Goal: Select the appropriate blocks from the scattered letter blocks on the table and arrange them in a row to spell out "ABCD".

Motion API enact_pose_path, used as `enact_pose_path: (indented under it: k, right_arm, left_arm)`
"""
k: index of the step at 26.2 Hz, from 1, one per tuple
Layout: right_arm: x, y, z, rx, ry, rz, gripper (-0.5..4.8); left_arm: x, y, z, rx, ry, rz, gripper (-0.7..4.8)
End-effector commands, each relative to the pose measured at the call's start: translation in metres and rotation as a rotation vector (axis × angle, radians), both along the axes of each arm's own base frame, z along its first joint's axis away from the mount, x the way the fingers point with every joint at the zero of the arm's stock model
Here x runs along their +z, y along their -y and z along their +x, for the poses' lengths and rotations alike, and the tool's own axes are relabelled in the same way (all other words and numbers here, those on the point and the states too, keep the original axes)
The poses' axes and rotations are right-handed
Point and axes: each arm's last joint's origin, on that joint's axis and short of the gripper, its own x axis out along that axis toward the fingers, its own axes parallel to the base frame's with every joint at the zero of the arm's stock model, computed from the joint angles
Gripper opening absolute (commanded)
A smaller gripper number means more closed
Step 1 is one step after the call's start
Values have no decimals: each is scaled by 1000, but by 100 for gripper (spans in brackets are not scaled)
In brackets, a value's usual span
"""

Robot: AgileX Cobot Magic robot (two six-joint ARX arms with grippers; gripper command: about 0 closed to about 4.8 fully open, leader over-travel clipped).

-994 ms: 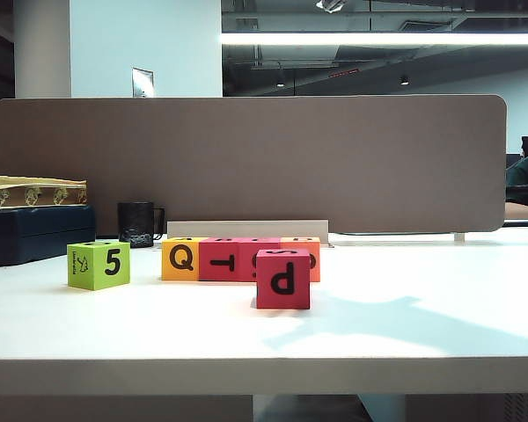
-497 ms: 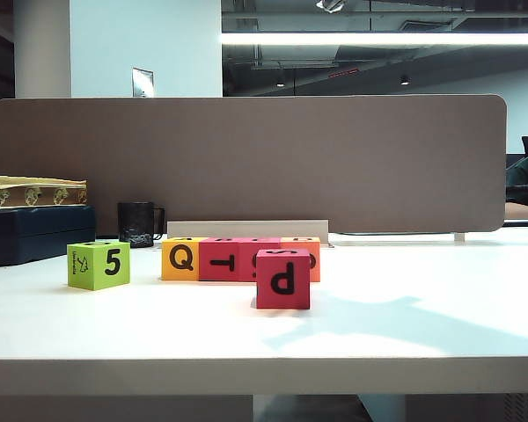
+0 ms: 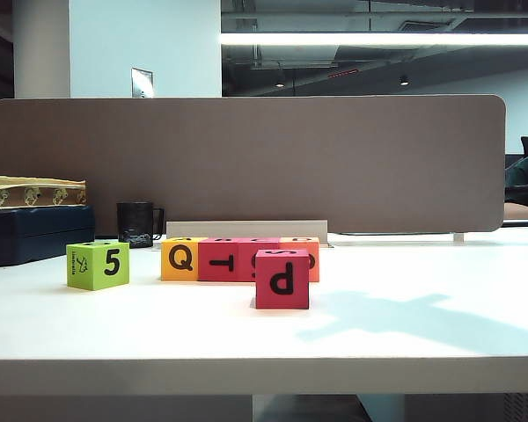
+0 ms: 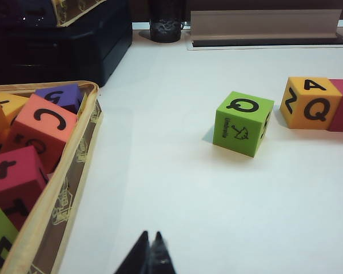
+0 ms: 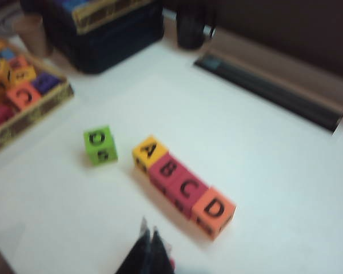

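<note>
Table point(image 3: 440, 352): white top, bearing six letter blocks.

Row of four point(image 5: 183, 185), touching side to side, tops reading A, B, C, D in the right wrist view: yellow block point(image 5: 150, 151) (front face Q in the exterior view), two pink blocks point(image 5: 169, 169) point(image 5: 188, 187), orange block point(image 5: 214, 210). The row stands towards the rear of the table, before a low grey rail point(image 3: 246, 229).

Pink "p" block point(image 3: 282, 279): apart from the row, just in front of its right end, partly hiding it in the exterior view.

Green block point(image 3: 99, 265): left of the row, a gap between; front face 5, top face Q.

Tray point(image 4: 74, 165): spare blocks, beside the left gripper's end of the table.

Left gripper point(image 4: 150, 254): fingers clenched, empty, low over bare table, well short of the green block.

Right gripper point(image 5: 150, 242): fingers clenched, empty, above the table near the row's D end (view blurred).

Black mug point(image 3: 137, 224): behind the green block.
</note>
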Motion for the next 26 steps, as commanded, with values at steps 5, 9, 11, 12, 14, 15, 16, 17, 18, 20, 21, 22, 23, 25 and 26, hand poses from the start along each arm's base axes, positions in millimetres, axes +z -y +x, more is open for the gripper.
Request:
enact_pose_path:
  k: [5, 9, 11, 12, 14, 15, 16, 17, 18, 20, 21, 22, 23, 25, 26]
  right_arm:
    - [-3, 31, -17, -87, 189, 89, -1]
    - [-24, 50, -29, -150, 234, 101, -1]
    - [-37, 60, -35, -187, 247, 101, -1]
    - [-46, 65, -38, -206, 252, 101, -1]
    - [-59, 72, -44, -236, 259, 99, -1]
    - [-68, 76, -48, -253, 265, 99, -1]
    - [-83, 82, -54, -279, 270, 97, -1]
    - [-96, 88, -59, -304, 282, 97, -1]
    - [-105, 91, -62, -319, 287, 96, -1]
    - [-117, 95, -67, -342, 289, 94, -1]
    - [-124, 98, -70, -357, 283, 89, -1]
    - [-131, 100, -72, -371, 278, 85, -1]
    - [-143, 104, -77, -394, 269, 79, -1]
    - [-157, 108, -83, -418, 268, 76, -1]
    - [-164, 110, -86, -427, 269, 75, -1]
  left_arm:
    - [0, 0, 0, -1, -3, 0, -5]
    - [0, 0, 0, -1, -3, 0, -5]
    - [0, 0, 0, -1, -3, -1, -5]
    - [0, 0, 0, -1, -3, 0, -5]
    - [0, 0, 0, -1, -3, 0, -5]
    - [0, 0, 0, -1, -3, -1, -5]
    - [0, 0, 0, -1, -3, 0, -5]
    - [0, 0, 0, -1, -3, -1, -5]
    - [0, 0, 0, -1, -3, 0, -5]
    - [0, 0, 0, -1, -3, -1, -5]
    - [0, 0, 0, -1, -3, -1, -5]
    - [0, 0, 0, -1, -3, -1, -5]
    - [0, 0, 0, -1, -3, -1, -5]
    - [0, 0, 0, -1, -3, -1, -5]
    - [0, 0, 0, -1, -3, -1, -5]
